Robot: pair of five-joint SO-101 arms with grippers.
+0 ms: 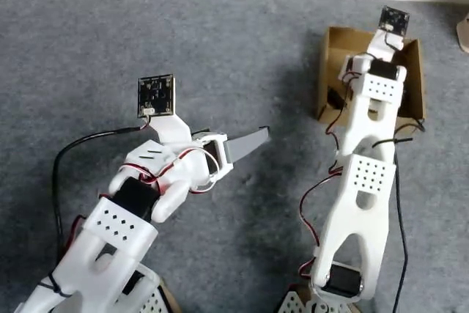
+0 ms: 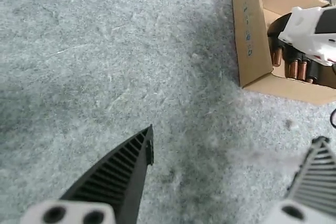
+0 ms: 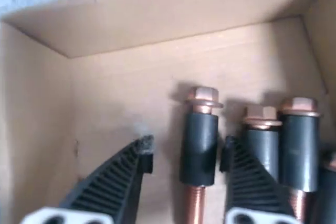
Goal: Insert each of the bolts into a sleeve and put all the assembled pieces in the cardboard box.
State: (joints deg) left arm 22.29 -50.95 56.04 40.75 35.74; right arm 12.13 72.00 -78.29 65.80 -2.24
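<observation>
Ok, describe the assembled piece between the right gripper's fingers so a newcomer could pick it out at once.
Find the cardboard box at the far side of the grey table, where the right gripper reaches in. Copper bolts in black sleeves lie side by side on its floor. The piece you want lies between the open fingers, with bare cardboard on one side, while the others crowd together.

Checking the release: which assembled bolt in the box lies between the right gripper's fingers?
The lone sleeved bolt, set apart from the rest; the open right gripper straddles it, while the other sleeved bolts lie bunched beyond one finger.
</observation>
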